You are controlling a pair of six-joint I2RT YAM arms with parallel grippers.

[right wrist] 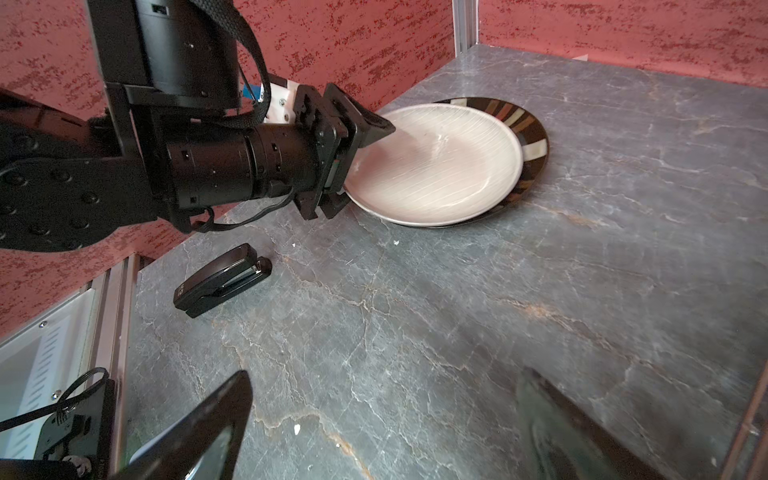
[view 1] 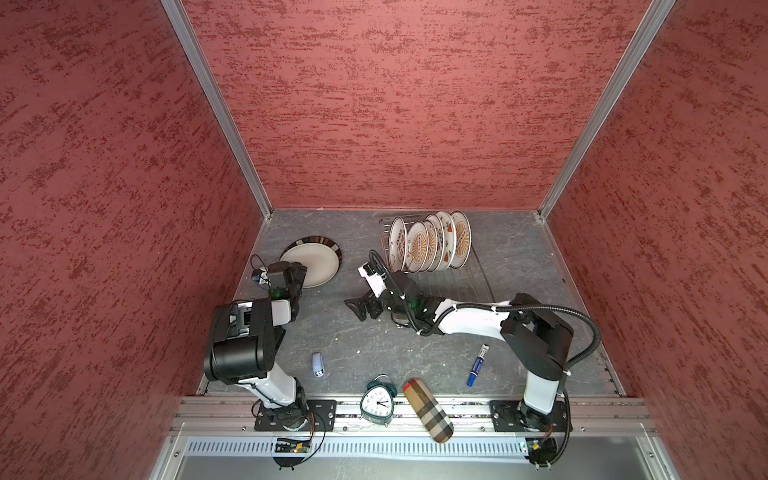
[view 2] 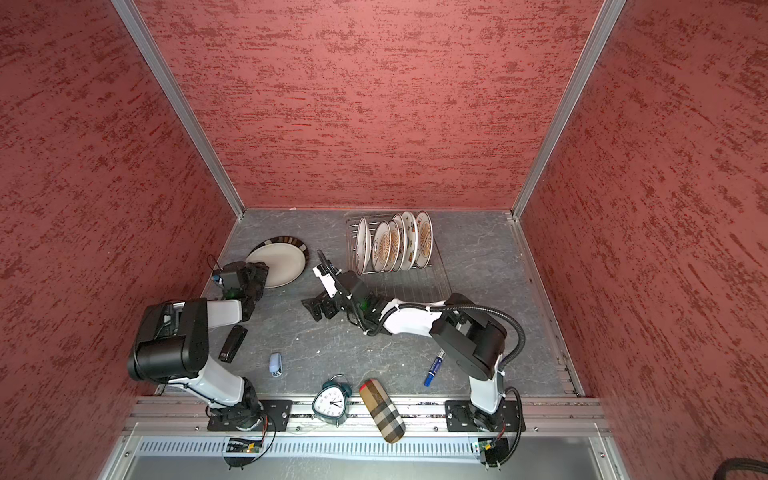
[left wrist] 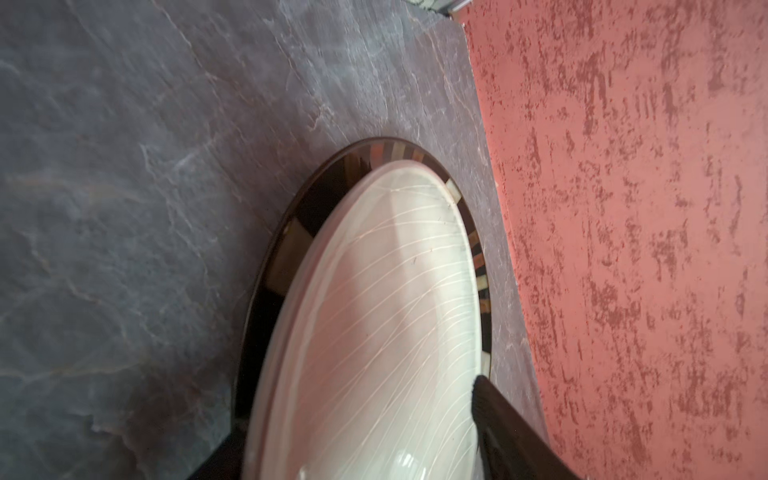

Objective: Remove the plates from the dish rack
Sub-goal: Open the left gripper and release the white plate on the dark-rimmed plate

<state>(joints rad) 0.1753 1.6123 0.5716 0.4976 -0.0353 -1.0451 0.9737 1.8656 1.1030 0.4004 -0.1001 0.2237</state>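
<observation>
Left claw [right wrist: 365, 164] stood parted astride the rim of a pale plate [right wrist: 436, 166] lying flat on a dark striped plate [right wrist: 536, 145], back left on the table [view 1: 332, 332]. Six more plates [view 1: 419, 247] stood upright in the rack [view 1: 385, 241]; the right claw [view 1: 357, 307] hung wide, empty.

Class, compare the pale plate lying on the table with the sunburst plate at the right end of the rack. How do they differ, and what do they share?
Pose: the pale plate lies flat; the sunburst plate stands on edge.
Support: the pale plate rests on a dark striped-rim plate; the sunburst plate sits in the dish rack.
Decoration: the pale plate has no print; the sunburst plate bears orange rays.
Both are round.
</observation>
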